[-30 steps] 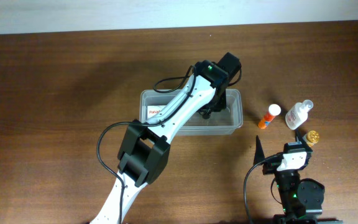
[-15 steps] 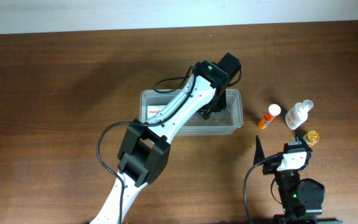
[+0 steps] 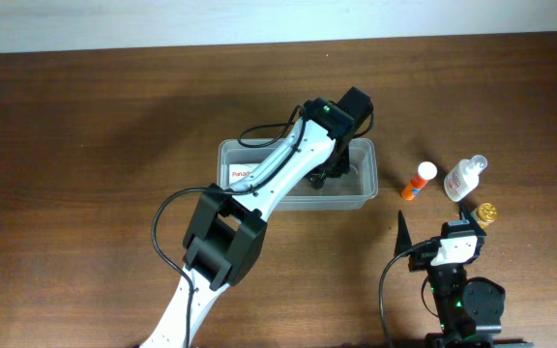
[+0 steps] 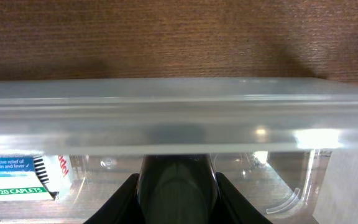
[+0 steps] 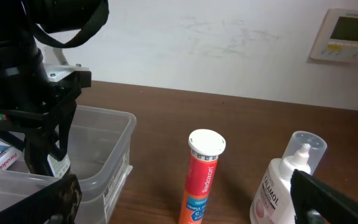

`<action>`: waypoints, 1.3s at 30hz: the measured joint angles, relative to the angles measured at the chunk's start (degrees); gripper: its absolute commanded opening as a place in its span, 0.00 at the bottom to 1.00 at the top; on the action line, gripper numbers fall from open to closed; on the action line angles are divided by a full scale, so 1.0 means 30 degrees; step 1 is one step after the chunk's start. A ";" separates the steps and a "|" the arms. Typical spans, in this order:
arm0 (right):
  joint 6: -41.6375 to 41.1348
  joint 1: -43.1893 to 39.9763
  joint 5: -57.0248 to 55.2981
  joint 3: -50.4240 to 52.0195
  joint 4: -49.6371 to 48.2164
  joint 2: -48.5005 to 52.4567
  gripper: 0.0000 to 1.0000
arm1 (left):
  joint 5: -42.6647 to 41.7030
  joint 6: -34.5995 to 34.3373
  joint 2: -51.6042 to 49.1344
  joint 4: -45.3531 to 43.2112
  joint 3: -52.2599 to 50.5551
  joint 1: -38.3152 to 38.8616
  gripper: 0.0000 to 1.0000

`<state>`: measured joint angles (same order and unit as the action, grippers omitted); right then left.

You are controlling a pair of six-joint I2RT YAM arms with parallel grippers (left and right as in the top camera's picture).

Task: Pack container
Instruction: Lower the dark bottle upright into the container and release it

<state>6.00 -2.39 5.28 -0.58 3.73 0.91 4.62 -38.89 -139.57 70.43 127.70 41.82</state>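
Brown wooden counter (image 3: 85, 145), and near its middle the clear container (image 3: 351, 201), long side running left to right. Inside at its left end, a white box (image 3: 240, 177) with printed labels. Further right, the left end effector (image 3: 329, 174) down inside the container — clenched around a dark rounded item (image 4: 178, 186), fingers (image 4: 235, 202) pressed against both its sides, low behind the near wall. Right of the container and apart from it, an upright orange tube (image 3: 419, 181) with a white cap, then a white bottle (image 3: 464, 177), clear-capped, and just in front of that a small gold-topped thing (image 3: 487, 212). Toward the front edge, the right end effector (image 3: 435, 224) — spread wide, grasping nothing.
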 measured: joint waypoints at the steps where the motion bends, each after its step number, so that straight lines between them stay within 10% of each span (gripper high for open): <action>1: 0.0007 0.0000 0.0000 0.0000 0.0000 0.0000 0.98 | 0.0000 0.0000 0.0000 -0.0007 0.0000 0.0000 0.25; 32: 0.0000 0.0000 -0.0007 0.0000 0.0000 0.0000 0.98 | -0.0911 -0.0007 0.0000 -0.0153 0.0000 0.0000 0.35; 34: 0.0000 0.0000 0.0000 0.0000 0.0000 0.0000 0.98 | -0.0903 0.0051 0.0000 -0.0153 0.0000 0.0000 0.59; 39: -0.0015 0.0000 0.0000 0.0000 0.0000 0.0000 0.98 | -0.0969 -0.0146 0.0000 -0.0168 0.0000 0.0000 0.63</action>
<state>5.96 -2.39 5.28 -0.58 3.73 0.91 1.72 -39.33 -139.57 69.93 127.70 41.82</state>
